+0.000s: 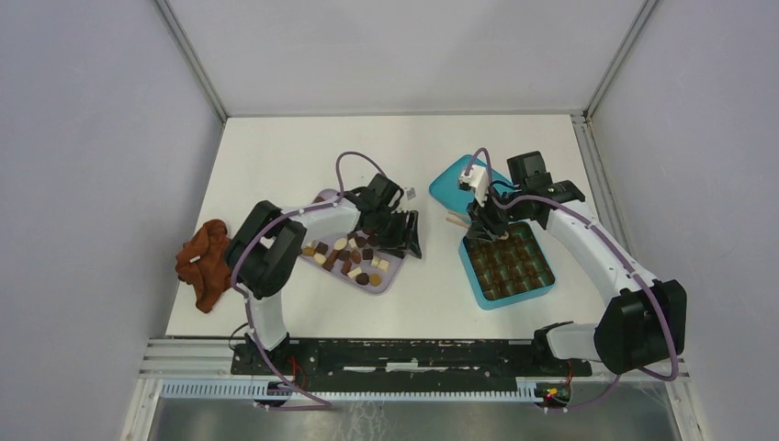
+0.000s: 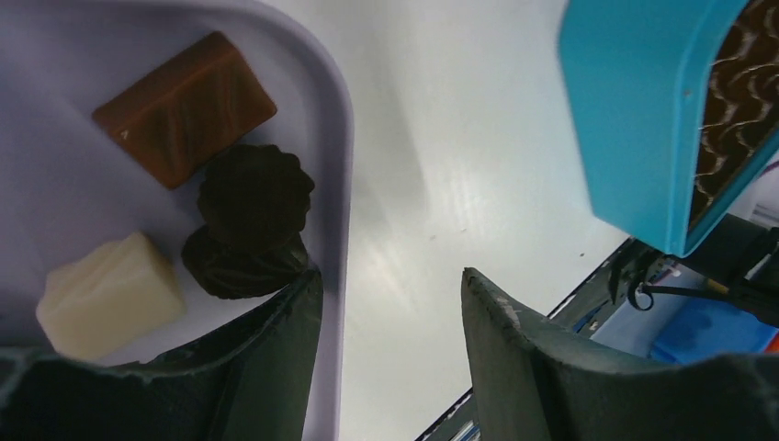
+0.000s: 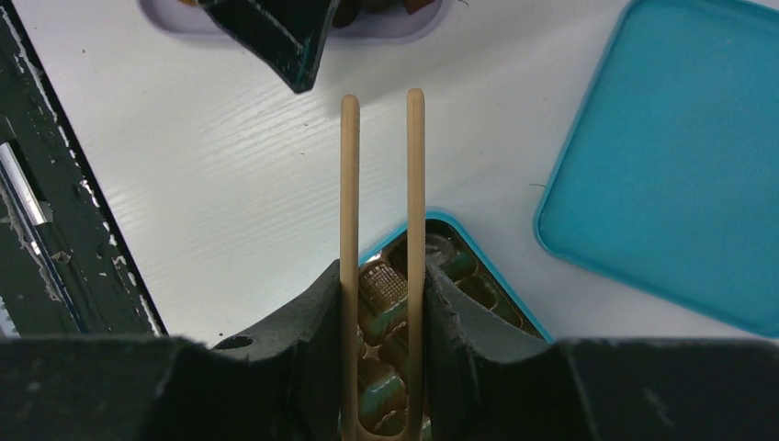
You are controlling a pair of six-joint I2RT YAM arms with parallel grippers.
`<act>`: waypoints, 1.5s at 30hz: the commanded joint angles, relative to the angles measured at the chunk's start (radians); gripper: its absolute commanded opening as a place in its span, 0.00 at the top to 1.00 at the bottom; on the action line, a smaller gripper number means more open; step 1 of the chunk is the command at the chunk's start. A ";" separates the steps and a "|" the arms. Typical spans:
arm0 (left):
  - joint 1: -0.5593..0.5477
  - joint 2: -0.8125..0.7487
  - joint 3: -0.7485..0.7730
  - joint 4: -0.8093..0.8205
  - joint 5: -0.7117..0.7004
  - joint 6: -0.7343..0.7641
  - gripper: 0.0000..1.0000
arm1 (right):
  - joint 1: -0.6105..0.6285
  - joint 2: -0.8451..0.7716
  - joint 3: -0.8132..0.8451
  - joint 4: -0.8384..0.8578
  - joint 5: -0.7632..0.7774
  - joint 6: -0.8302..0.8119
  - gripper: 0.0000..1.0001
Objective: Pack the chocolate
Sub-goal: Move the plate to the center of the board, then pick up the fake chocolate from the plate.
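My left tool [image 1: 401,236] hangs over the right-hand rim of the lavender tray [image 1: 387,286], its jaws apart and nothing between them. One finger stands above the tray and the other above the bare white counter [image 1: 303,156]. The chocolate [image 1: 349,257] lies loose on that tray, in dark brown, mid brown and cream-white pieces. Nearest my left finger are a mid-brown rectangle [image 2: 184,106], two dark fluted rounds [image 2: 255,193] touching each other, and a cream-white block [image 2: 110,294] just beside them.

My right tool [image 3: 381,285] is clamped on a pair of wooden sticks [image 3: 350,184]. They run parallel, out past the fingertips, with their ends above the open counter between box and tray. The tool itself sits over the far left corner of the teal box [image 1: 479,287], whose brown insert is divided into small compartments. Only ridged brown moulding shows in a compartment directly under my fingers, but I cannot tell how many of the others are filled.

The teal lid [image 1: 457,177] lies flat on the counter just beyond the box. A rust-brown cloth [image 1: 207,262] is bunched at the counter's left edge, well apart from the tray.
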 commanded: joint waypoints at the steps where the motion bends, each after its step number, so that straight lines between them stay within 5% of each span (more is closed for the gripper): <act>1: -0.056 0.044 0.087 0.137 0.070 -0.114 0.37 | -0.023 -0.010 0.060 0.003 0.026 0.007 0.63; 10: -0.056 -0.250 0.018 0.077 -0.129 -0.097 0.35 | -0.044 0.015 0.153 -0.027 0.059 -0.007 0.63; 16: -0.056 -0.552 -0.121 -0.103 -0.486 -0.063 0.34 | -0.026 0.060 0.202 -0.075 0.054 -0.049 0.63; 21: -0.056 -0.875 -0.195 -0.176 -0.742 -0.091 0.17 | 0.136 0.077 0.173 -0.076 0.171 -0.091 0.63; 26: -0.056 -1.052 -0.158 -0.248 -0.924 -0.123 0.16 | 0.306 0.127 0.121 -0.057 0.266 -0.091 0.63; 36: -0.055 -1.269 -0.143 -0.304 -1.042 -0.185 0.16 | 0.541 0.296 0.100 0.026 0.470 -0.019 0.62; 45: -0.056 -1.350 -0.157 -0.319 -1.062 -0.202 0.16 | 0.595 0.420 0.150 0.042 0.547 0.033 0.61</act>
